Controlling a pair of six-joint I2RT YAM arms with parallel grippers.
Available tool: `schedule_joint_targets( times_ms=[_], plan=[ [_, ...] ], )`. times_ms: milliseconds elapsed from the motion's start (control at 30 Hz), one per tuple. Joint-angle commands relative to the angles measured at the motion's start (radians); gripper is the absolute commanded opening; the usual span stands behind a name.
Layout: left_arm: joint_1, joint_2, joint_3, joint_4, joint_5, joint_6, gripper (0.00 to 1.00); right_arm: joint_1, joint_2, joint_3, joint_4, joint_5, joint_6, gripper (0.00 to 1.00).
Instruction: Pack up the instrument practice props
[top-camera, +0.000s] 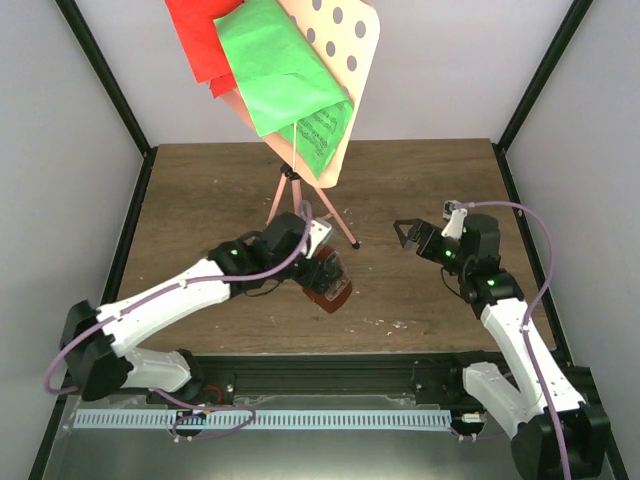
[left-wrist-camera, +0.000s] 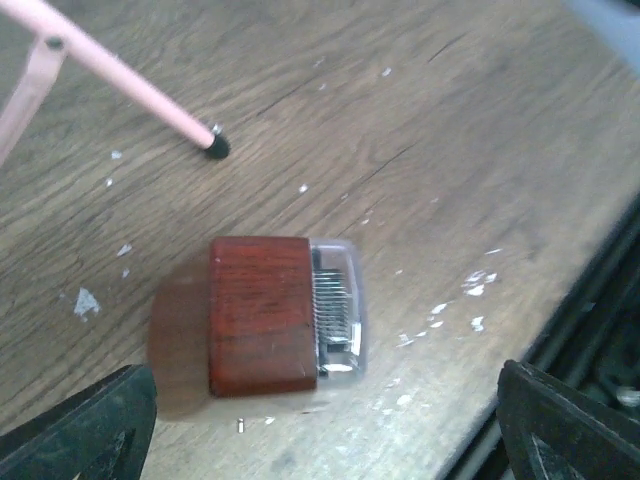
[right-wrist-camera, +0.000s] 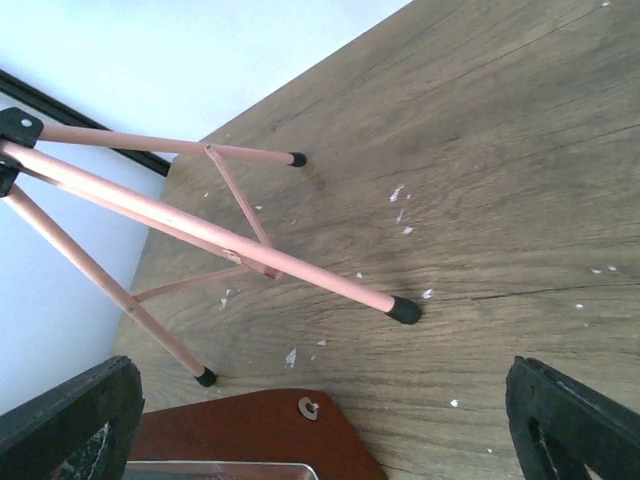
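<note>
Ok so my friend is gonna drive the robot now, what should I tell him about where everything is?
Left hand: open, hovering over the metronome, a finger on each side, not touching it.
Right hand: open and empty, in the air to the right of the music stand.
Things: the metronome sits on the table near a tripod foot. The music stand is up at the back, with the green sheet and red sheet on its desk.
Done: nothing packed yet.
Left: grab the metronome, then sheets and stand.
</note>
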Motion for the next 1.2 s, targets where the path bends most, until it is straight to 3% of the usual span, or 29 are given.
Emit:
schedule_joint_targets(
  times_ms=[0, 233, 467, 600, 700, 900, 1033, 1167],
  plan=[
    [0.092, -0.115, 0.036, -0.052, 0.227, 0.050, 0.94, -0.006, 0.046, 0.051, 0.064, -0.115, -0.037, 1.00],
    [0.380, -0.266, -0.061, -0.087, 0.452, 0.077, 0.94, 0.009, 0.053, 0.101, 0.149, -0.349, -0.175, 1.00],
    [0.655, -0.327, -0.157, -0.040, 0.389, 0.073, 0.93, 0.222, 0.153, 0.116, 0.153, -0.285, -0.322, 1.00],
    [0.767, -0.394, -0.259, 0.074, 0.352, 0.034, 0.93, 0.384, 0.195, 0.190, 0.132, -0.199, -0.357, 1.00],
    [0.810, -0.414, -0.296, 0.101, 0.286, 0.054, 0.93, 0.468, 0.199, 0.212, 0.128, -0.122, -0.400, 1.00],
    [0.819, -0.419, -0.360, 0.177, 0.249, 0.093, 0.93, 0.521, 0.294, 0.285, 0.070, -0.066, -0.498, 1.00],
    [0.819, -0.421, -0.355, 0.168, 0.201, 0.105, 0.92, 0.564, 0.314, 0.251, 0.073, 0.038, -0.545, 1.00],
    [0.817, -0.439, -0.349, 0.159, 0.194, 0.110, 0.92, 0.569, 0.335, 0.193, 0.149, 0.017, -0.600, 1.00]
  ],
)
